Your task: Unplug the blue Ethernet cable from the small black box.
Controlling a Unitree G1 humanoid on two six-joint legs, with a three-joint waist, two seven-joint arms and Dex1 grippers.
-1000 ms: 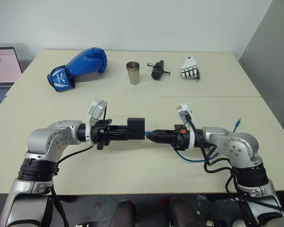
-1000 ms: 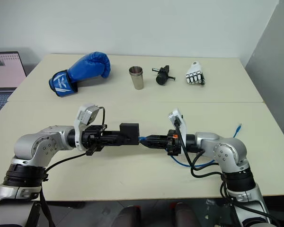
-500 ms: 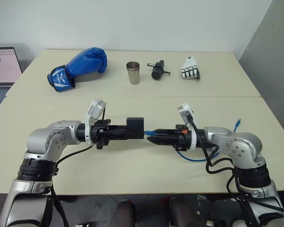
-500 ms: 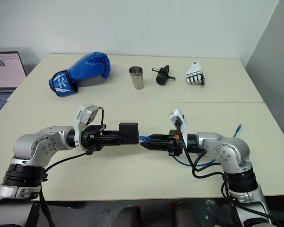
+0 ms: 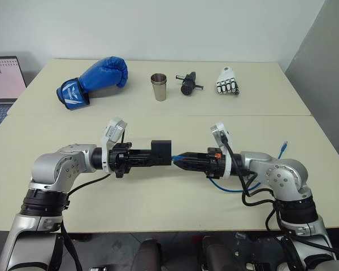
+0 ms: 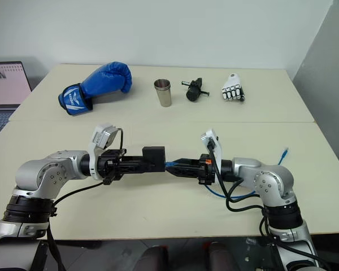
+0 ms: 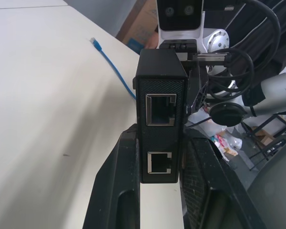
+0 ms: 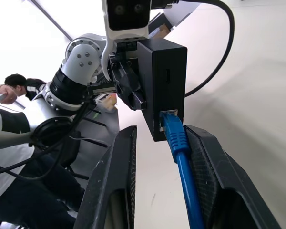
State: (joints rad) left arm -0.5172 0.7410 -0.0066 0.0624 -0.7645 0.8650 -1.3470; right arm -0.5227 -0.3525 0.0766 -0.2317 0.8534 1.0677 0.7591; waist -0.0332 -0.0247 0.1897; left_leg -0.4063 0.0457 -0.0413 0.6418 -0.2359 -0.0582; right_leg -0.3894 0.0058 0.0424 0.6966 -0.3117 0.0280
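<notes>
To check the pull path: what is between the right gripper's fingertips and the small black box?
Right wrist view: the blue Ethernet cable's plug, running from the right gripper into the small black box.

Head cameras overlook the table point(image 5: 158, 203); wrist cameras face each other closely.

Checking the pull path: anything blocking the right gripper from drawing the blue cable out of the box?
Nothing visible. The left gripper clamps the box above the table; the cable plug sits in its port between the right gripper's jaws, with open space behind.
</notes>
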